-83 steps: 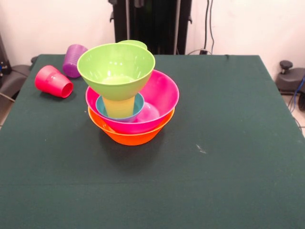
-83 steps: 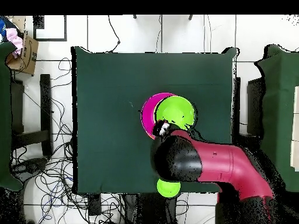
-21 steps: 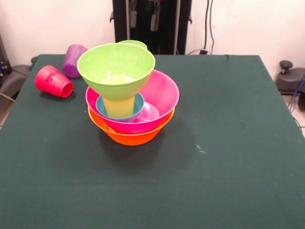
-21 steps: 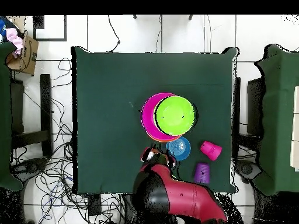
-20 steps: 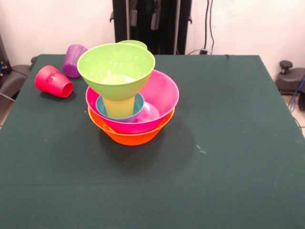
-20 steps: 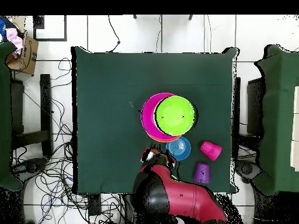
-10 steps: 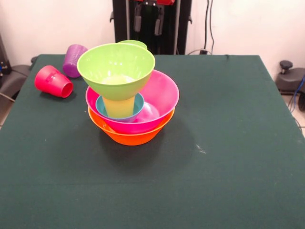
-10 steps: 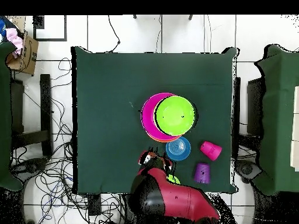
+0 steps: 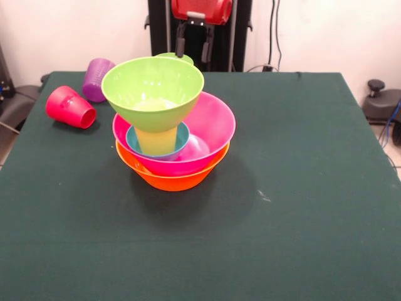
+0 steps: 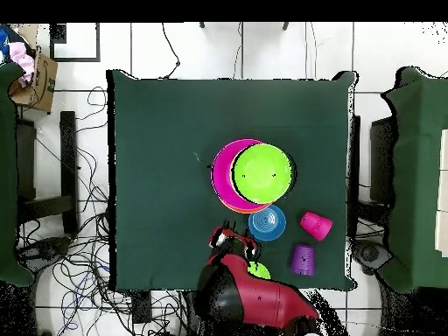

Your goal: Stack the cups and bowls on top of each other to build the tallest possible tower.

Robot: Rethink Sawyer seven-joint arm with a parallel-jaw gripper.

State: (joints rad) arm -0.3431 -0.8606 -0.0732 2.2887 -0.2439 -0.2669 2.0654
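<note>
The gripper (image 9: 193, 49) is hanging at the far edge of the table (image 9: 301, 188) behind the tower (image 9: 169, 125), its two dark fingers (image 9: 180, 46) standing apart with a clear gap between them and closing on nothing, touching nothing. Against the picture from a few seconds ago, the arm (image 10: 262, 302) is no longer reaching over the stack; it is lying drawn back over the table's edge at the robot's side, and over the last second the claw and its red wrist have been coming down into the front view. The tower itself is sitting unchanged near the table's middle: the orange bowl (image 9: 170, 179) is carrying the pink bowl (image 9: 210, 128), inside which a blue bowl (image 9: 180, 139) is holding the yellow cup (image 9: 155, 139), and the medium green bowl (image 9: 153, 88) is resting on top. In the overhead view another blue bowl (image 10: 267, 223) is lying just beside the tower, uncovered since the arm's withdrawal. The red cup (image 9: 70, 107) is lying on its side and the purple cup (image 9: 98, 79) is sitting near it, both apart from the tower. A small green bowl (image 9: 177, 58) is peeking out behind the tower, just beside the claw.
</note>
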